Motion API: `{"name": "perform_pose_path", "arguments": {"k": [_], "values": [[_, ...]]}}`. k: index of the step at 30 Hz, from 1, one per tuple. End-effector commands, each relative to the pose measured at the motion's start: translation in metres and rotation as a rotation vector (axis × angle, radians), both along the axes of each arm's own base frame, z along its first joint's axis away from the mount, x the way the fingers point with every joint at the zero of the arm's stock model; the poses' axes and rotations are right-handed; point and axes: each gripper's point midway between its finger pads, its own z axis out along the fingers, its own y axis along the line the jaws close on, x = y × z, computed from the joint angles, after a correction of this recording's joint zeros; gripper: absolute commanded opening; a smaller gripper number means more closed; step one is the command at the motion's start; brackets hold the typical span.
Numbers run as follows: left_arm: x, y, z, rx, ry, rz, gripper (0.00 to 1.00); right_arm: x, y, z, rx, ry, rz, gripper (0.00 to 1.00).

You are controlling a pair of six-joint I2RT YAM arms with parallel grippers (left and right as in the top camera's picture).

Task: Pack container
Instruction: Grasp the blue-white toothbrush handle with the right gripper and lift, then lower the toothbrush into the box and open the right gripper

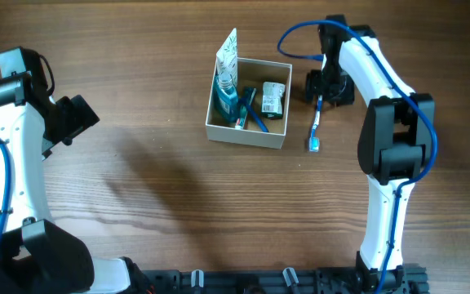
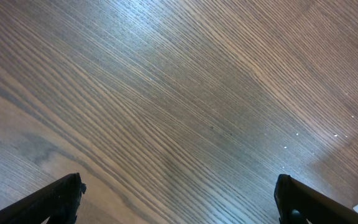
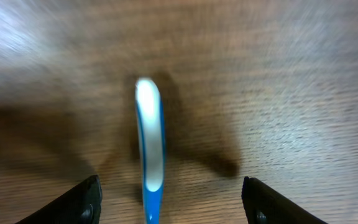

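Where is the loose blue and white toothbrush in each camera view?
Overhead: the blue and white toothbrush lies on the wooden table, right of the container, just below the right gripper.
Left wrist: not in it.
Right wrist: the toothbrush is at centre, running up from the bottom edge.
Shared landmark: the right gripper, whose open fingers flank the toothbrush.

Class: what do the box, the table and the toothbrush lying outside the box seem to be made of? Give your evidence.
Container: probably cardboard; matte white outside, tan inside, thin straight walls.
Table: wood or wood-look laminate; brown grain lines with a soft sheen.
Toothbrush: likely plastic; smooth, glossy blue and white handle.
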Motion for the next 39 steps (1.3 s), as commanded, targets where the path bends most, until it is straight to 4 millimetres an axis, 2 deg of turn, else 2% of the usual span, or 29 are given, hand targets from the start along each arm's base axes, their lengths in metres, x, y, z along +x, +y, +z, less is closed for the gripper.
{"name": "perform_pose_path", "arguments": {"k": [1,4,7,11,14,16,20,24,28,29,31,34,37,39], "values": [[-0.001,0.0,-0.002,-0.01,0.0,0.012,1.0,-0.012,0.0,-0.019,0.0,0.056,0.007,0.73],[-0.001,0.0,-0.002,-0.01,0.0,0.012,1.0,-0.014,0.001,-0.02,0.004,0.06,0.006,0.7],[-0.001,0.0,-0.002,-0.01,0.0,0.012,1.0,-0.014,0.001,-0.02,0.004,0.059,0.005,0.58],[-0.001,0.0,-0.002,-0.01,0.0,0.012,1.0,-0.012,0.001,-0.02,0.004,0.053,0.005,0.35],[-0.001,0.0,-0.002,-0.01,0.0,0.012,1.0,-0.011,0.001,-0.02,0.003,0.048,-0.016,0.14],[-0.001,0.0,-0.002,-0.01,0.0,0.012,1.0,-0.011,0.001,-0.019,0.003,0.049,-0.02,0.04],[-0.001,0.0,-0.002,-0.01,0.0,0.012,1.0,-0.004,0.002,-0.004,0.006,0.023,-0.02,0.04],[-0.001,0.0,-0.002,-0.01,0.0,0.012,1.0,0.016,0.004,0.034,0.019,-0.074,-0.019,0.04],[-0.001,0.0,-0.002,-0.01,0.0,0.012,1.0,0.029,0.012,0.09,0.072,-0.193,-0.015,0.04],[-0.001,0.0,-0.002,-0.01,0.0,0.012,1.0,0.031,0.02,0.111,0.116,-0.236,-0.01,0.04],[-0.001,0.0,-0.002,-0.01,0.0,0.012,1.0,0.032,0.035,0.14,0.215,-0.296,0.004,0.04],[-0.001,0.0,-0.002,-0.01,0.0,0.012,1.0,0.029,0.073,0.193,0.422,-0.397,0.062,0.04],[-0.001,0.0,-0.002,-0.01,0.0,0.012,1.0,0.021,0.091,0.223,0.47,-0.45,0.073,0.04],[-0.001,0.0,-0.002,-0.01,0.0,0.012,1.0,0.017,0.101,0.228,0.482,-0.453,0.08,0.04]]}}
